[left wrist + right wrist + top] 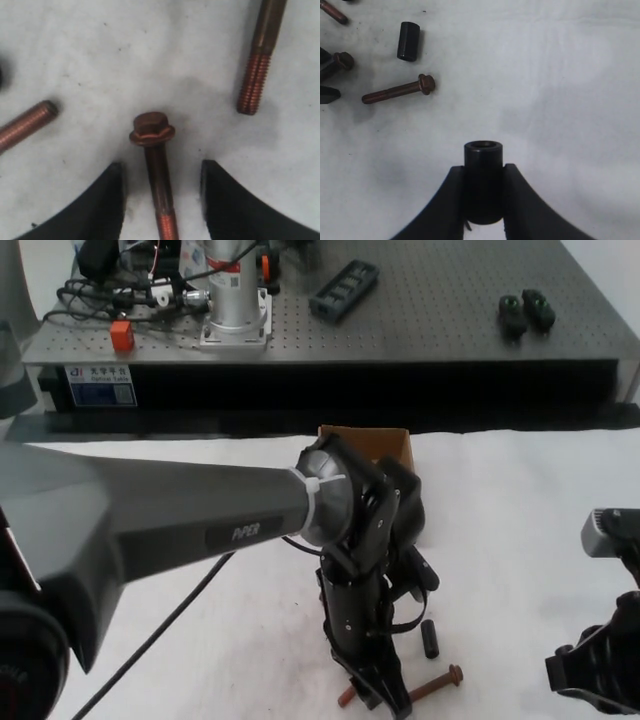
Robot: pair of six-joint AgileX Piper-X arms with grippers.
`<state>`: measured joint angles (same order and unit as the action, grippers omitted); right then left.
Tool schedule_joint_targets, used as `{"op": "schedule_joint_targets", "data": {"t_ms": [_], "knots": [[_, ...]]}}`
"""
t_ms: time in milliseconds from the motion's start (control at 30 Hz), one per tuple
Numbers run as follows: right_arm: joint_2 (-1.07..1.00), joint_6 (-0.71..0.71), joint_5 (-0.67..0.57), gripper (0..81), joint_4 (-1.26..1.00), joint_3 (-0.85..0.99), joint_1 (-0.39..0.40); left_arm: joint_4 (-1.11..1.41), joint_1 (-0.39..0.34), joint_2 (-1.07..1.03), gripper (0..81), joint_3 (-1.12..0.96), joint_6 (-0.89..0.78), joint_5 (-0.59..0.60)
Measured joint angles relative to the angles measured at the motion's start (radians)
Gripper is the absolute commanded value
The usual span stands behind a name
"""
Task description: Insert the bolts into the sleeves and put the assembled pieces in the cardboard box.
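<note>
The left gripper (162, 169), jaws apart, straddles a copper flange bolt (152, 131) lying on the white cloth (150, 50) on the near side of the cardboard box (388, 445); it would best close squarely below the head, leaving the threads free for the black sleeve (483, 154) clamped in the right gripper (484, 172).

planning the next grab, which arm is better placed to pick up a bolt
Left. The left gripper is open and straddles a bolt lying on the white cloth, shank between its jaws. The right gripper is shut on a sleeve, so it cannot take one.
</note>
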<state>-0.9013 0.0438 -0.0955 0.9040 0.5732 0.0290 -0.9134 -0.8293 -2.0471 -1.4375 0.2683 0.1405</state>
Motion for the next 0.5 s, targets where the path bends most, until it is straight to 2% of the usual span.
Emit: {"op": "schedule_joint_targets", "data": {"t_ms": [67, 133, 200, 267, 400, 500], "knots": [[0.000, 0.000, 0.000, 6.1, 0.000, 0.000, 0.000, 0.009, 0.000, -0.002, 32.9, 0.000, -0.013, 0.000], [0.000, 0.000, 0.000, 6.1, 0.000, 0.000, 0.000, 0.021, 0.000, -0.001, 25.8, 0.000, -0.019, 0.000], [0.000, 0.000, 0.000, 6.1, 0.000, 0.000, 0.000, 0.028, 0.000, -0.001, 14.8, 0.000, -0.019, -0.005], [0.000, 0.000, -0.005, 6.1, 0.000, 0.000, 0.000, 0.043, 0.003, -0.003, 0.4, 0.000, -0.019, -0.007], [0.000, 0.000, -0.045, 6.1, -0.004, 0.000, 0.000, 0.057, 0.007, 0.006, 0.0, 0.000, -0.115, -0.007], [0.000, 0.004, -0.137, 6.1, -0.026, 0.000, 0.000, 0.099, 0.022, 0.056, 0.0, 0.024, -0.199, 0.002]]}}
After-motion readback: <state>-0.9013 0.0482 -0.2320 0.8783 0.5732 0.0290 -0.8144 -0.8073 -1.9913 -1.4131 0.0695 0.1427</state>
